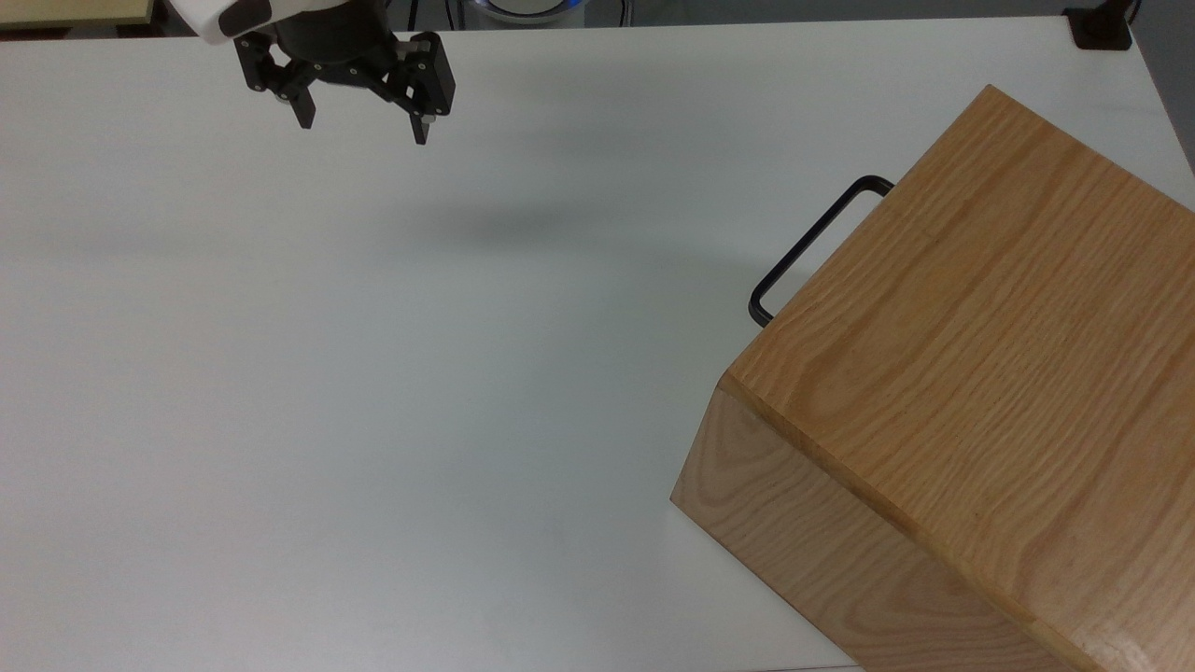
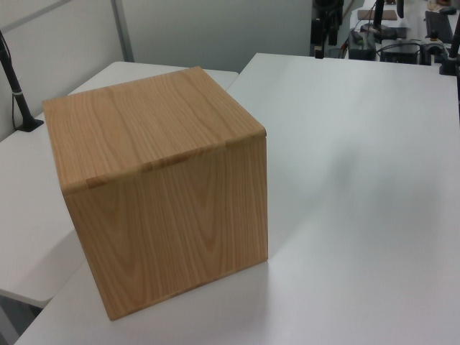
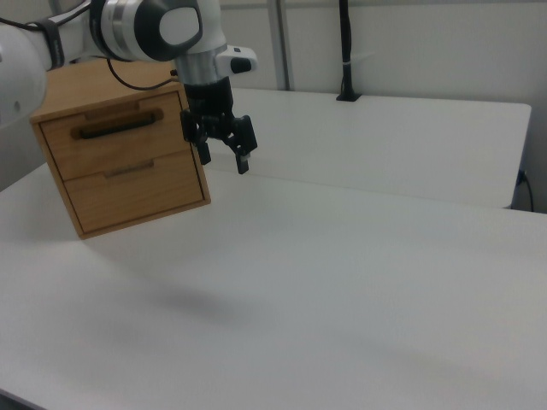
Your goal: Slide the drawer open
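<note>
The black two-finger gripper (image 1: 362, 131) hung with fingers apart over the white table (image 1: 373, 373), well apart from the oak-grain drawer's long thin black handle (image 1: 810, 245). The handle lay toward the top view's right side, its long axis diagonal there; the drawer (image 3: 115, 128) probably sat closed.

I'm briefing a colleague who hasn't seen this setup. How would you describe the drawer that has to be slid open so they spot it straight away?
Find the oak cabinet on the white table. In the right view its front shows two panels, one above the other. The drawer is the upper one, with a long black handle; the lower panel has only a short wooden pull.
</note>
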Robot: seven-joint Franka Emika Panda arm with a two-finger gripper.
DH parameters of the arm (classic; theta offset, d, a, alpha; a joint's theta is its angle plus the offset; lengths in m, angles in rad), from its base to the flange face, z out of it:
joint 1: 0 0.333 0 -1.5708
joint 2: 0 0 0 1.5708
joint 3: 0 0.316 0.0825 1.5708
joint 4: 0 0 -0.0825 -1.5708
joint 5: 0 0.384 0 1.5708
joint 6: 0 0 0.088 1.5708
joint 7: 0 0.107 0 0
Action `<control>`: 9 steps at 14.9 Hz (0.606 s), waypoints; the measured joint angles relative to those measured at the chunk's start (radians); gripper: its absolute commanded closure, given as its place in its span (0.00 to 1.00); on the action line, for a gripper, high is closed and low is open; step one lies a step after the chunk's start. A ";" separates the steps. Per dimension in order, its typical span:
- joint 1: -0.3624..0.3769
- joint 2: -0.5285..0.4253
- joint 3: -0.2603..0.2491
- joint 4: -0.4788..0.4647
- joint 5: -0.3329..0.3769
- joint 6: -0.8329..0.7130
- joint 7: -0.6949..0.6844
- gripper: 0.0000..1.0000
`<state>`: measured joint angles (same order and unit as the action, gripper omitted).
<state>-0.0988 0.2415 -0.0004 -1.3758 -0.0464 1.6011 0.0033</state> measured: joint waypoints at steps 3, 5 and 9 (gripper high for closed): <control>-0.001 0.010 0.000 0.000 0.000 0.001 -0.013 0.00; -0.002 0.010 -0.001 0.001 0.000 0.001 -0.021 0.00; 0.000 0.006 0.001 0.005 0.004 0.001 0.004 0.00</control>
<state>-0.0992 0.2473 0.0003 -1.3707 -0.0422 1.6018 0.0072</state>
